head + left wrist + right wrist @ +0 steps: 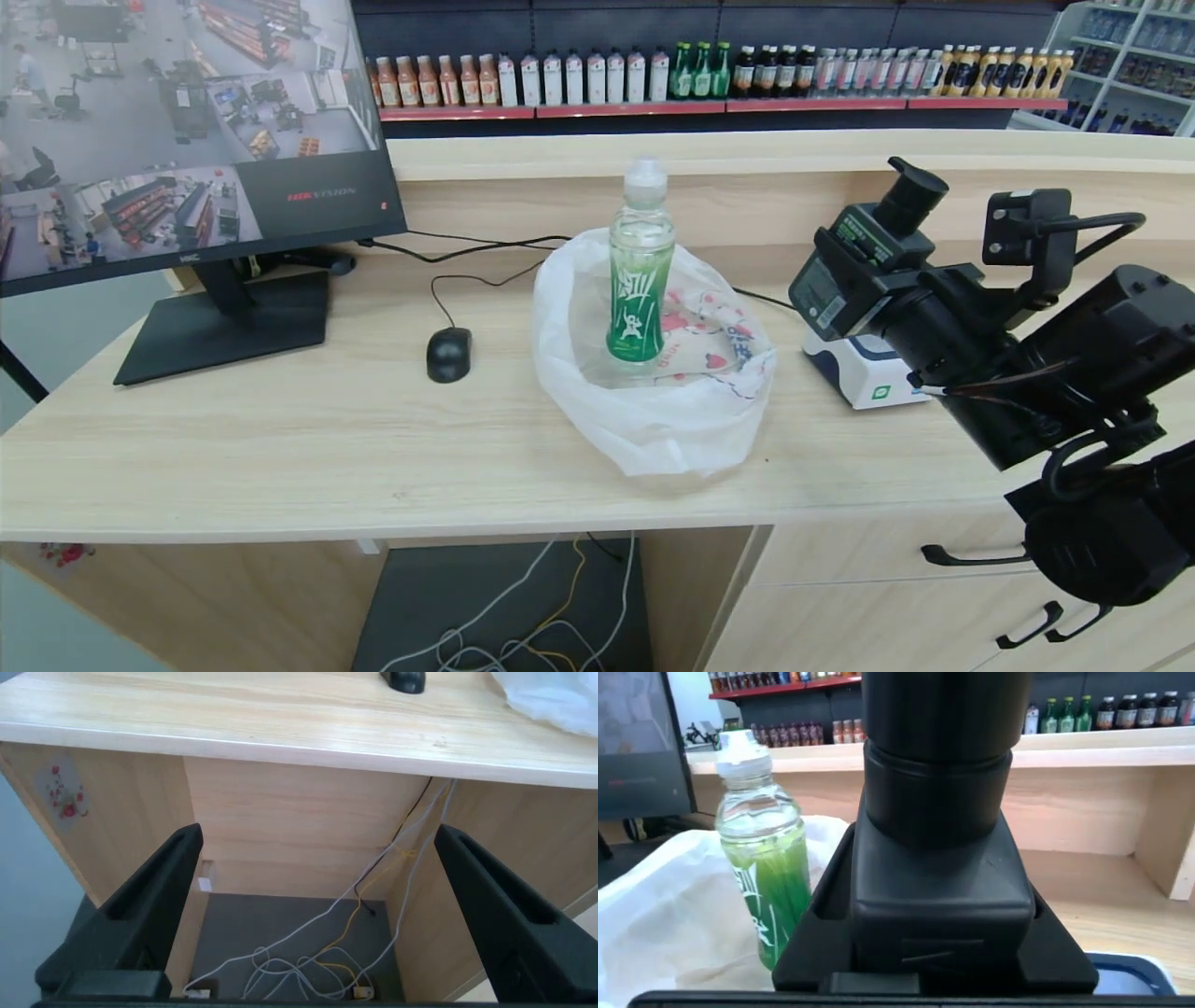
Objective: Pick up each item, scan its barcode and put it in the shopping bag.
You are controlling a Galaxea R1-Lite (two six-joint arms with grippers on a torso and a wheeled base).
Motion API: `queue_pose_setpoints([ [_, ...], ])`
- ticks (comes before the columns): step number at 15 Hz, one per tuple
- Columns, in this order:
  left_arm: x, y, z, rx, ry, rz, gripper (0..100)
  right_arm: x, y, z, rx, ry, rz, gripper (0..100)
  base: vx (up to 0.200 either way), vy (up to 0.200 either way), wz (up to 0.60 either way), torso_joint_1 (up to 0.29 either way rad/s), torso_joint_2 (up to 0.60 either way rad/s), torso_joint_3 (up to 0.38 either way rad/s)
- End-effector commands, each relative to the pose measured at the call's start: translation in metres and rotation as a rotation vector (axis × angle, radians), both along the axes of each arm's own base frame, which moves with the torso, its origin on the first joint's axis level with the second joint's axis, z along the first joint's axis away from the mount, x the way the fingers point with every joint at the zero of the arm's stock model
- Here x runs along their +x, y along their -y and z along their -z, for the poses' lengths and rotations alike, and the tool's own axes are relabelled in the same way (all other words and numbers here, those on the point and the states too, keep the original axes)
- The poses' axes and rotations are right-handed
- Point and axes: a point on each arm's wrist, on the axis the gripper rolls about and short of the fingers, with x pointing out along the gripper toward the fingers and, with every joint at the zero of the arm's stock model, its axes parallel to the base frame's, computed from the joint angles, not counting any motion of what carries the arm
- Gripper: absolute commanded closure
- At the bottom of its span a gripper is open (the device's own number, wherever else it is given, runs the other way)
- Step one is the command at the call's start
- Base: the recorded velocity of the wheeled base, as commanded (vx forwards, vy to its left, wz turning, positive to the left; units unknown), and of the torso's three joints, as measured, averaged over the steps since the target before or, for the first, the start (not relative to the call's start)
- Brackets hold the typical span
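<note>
Your left gripper point(318, 840) is hanging wide open in front of the counter point(280, 728). Your right gripper point(924, 313) is clamping a black pump bottle at mid-right. The clear bottle point(640, 271) is standing upright inside the shopping bag point(653, 425), centre frame.

A clear plastic bottle with a green label point(640, 280) stands upright inside a white plastic shopping bag point(653, 425).

The bottle has a pale translucent cap and shows clear above the green wrap, which carries white characters. Its base is sunk in the middle of the bag's open mouth. The bag is thin and crumpled, with red and blue print on its inner far side. It lies slumped on the light wooden counter point(280, 448), its rim rolled down around the bottle. A black pump bottle with a green-and-white label on its upper face is held tilted, off the counter, just to the right of the bag and apart from the clear bottle.
</note>
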Motion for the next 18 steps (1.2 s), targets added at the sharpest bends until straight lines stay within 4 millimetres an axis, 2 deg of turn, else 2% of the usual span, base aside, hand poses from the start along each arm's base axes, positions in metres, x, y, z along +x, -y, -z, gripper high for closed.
queue_pose_setpoints([
  [1,0.0,0.0,0.0,0.001,0.0,-0.001,0,-0.002,-0.001,-0.001,0.002,0.005,-0.005,100,0.0,0.0,0.0,0.0,0.0,0.0],
  [7,0.0,0.0,0.0,0.001,0.0,-0.001,0,0.011,-0.006,-0.005,0.005,0.035,-0.003,100,0.0,0.0,0.0,0.0,0.0,0.0],
  [10,0.0,0.0,0.0,0.001,0.0,-0.001,0,0.021,-0.015,0.0,0.003,0.032,-0.016,100,0.0,0.0,0.0,0.0,0.0,0.0],
  [12,0.0,0.0,0.0,0.001,0.0,-0.001,0,0.034,-0.021,0.006,0.001,0.03,-0.017,100,0.0,0.0,0.0,0.0,0.0,0.0],
  [15,0.0,0.0,0.0,0.001,0.0,-0.001,0,0.045,-0.016,0.014,-0.081,0.042,0.001,100,0.0,0.0,0.0,0.0,0.0,0.0],
  [18,0.0,0.0,0.0,0.001,0.0,-0.001,0,0.06,-0.021,0.021,-0.107,0.057,-0.012,100,0.0,0.0,0.0,0.0,0.0,0.0],
])
